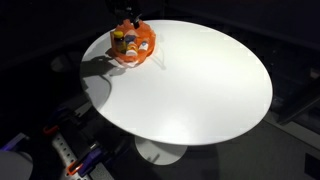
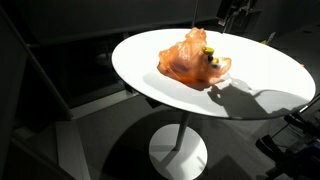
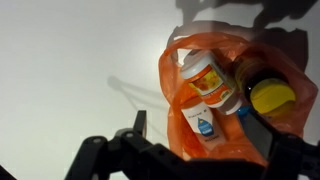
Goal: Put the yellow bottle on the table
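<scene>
Gripper (image 3: 200, 136) spread over soft orange bag (image 3: 178, 72); yellow bottle (image 3: 271, 97) at three o'clock looks light, rigid, slick, so you pinch its sides below cap

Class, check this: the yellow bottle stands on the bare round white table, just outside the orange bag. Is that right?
Not quite. The yellow bottle is inside the orange bag, beside a white-capped bottle, as the wrist view shows. The bag does rest on the round white table.
</scene>
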Controlling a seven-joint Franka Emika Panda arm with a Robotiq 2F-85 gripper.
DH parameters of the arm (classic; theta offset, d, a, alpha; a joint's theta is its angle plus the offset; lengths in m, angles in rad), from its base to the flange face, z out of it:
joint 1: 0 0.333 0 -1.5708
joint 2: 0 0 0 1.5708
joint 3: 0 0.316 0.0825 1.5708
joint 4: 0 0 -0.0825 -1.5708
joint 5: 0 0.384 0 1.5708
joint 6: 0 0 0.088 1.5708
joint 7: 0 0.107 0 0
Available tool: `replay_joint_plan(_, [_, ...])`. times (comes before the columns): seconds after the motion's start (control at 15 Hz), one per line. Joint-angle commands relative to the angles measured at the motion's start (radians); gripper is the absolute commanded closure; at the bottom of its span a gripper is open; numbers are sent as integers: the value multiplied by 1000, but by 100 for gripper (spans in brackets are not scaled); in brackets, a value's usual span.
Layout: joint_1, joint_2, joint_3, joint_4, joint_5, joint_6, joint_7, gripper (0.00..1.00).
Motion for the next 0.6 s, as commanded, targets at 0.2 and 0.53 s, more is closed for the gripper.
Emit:
replay_joint_plan(0.2, [1, 11, -7, -15, -39, -11, 45, 0])
replay_joint_plan(0.53, [6, 50, -10, -5, -47, 23, 45, 0])
